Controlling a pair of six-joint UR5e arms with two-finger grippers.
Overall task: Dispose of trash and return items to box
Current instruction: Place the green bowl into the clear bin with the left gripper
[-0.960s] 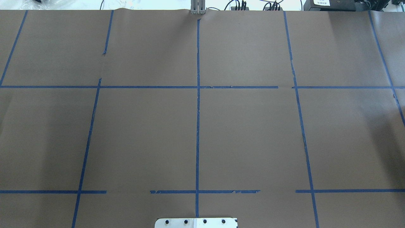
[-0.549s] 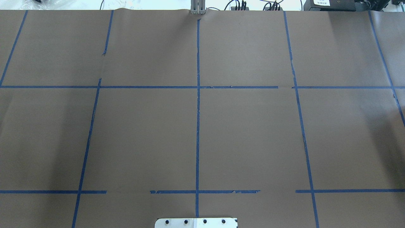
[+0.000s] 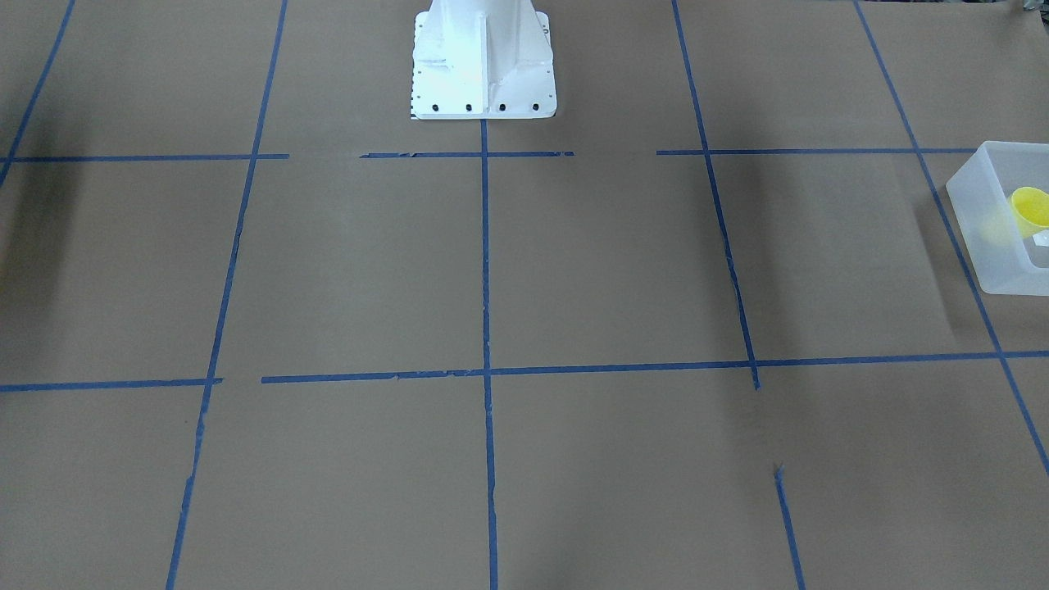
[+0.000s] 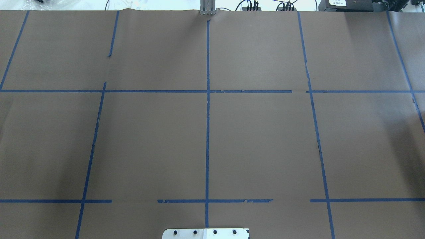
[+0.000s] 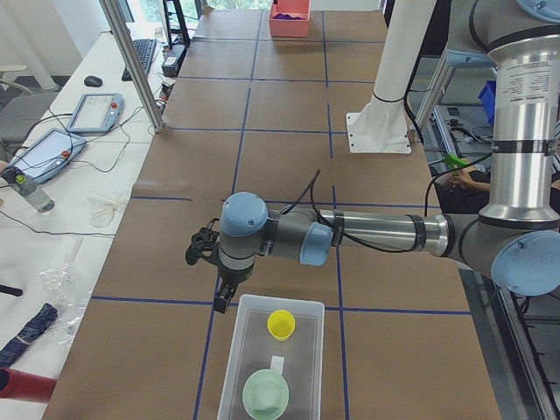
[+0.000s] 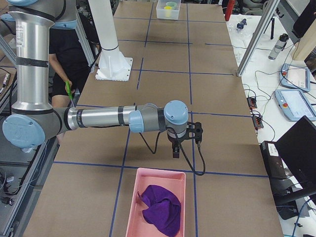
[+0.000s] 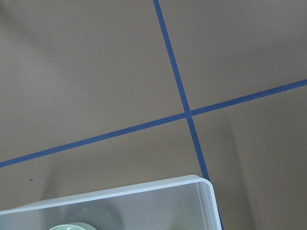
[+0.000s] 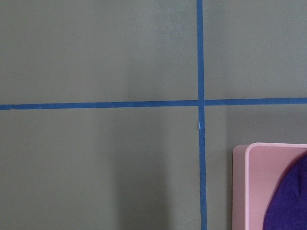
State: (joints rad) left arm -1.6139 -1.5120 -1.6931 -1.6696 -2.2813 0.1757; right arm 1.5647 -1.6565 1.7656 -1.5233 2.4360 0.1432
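Cup: the yellow cup [image 5: 281,324] sits inside the box [image 5: 229,367], in the upper half of it as the left-side view shows it, above a small white label [image 5: 277,363] and a pale green bowl [image 5: 266,395].
Box: a frosted bin at the bottom centre of the left-side view. It is cut off at the right edge of the front-facing view.
Cup to my left gripper: my left gripper [image 5: 222,299] hangs just outside the box's upper-left corner, over bare paper. It is near the cup but apart from it, with the box wall between us.
Left grip: I cannot tell whether my fingers are spread or closed.
Left arm: my left arm [image 5: 376,234] reaches out level from the right of the frame, with its wrist turned down.
Right gripper: my right gripper [image 6: 176,150] points down just above the top edge of a pink tray [image 6: 129,197] holding a purple cloth [image 6: 160,207]. I cannot tell how its fingers stand.
Right arm: my right arm [image 6: 98,118] stretches level from the left of the frame.
Table: brown paper [image 4: 149,139] gridded with blue tape.
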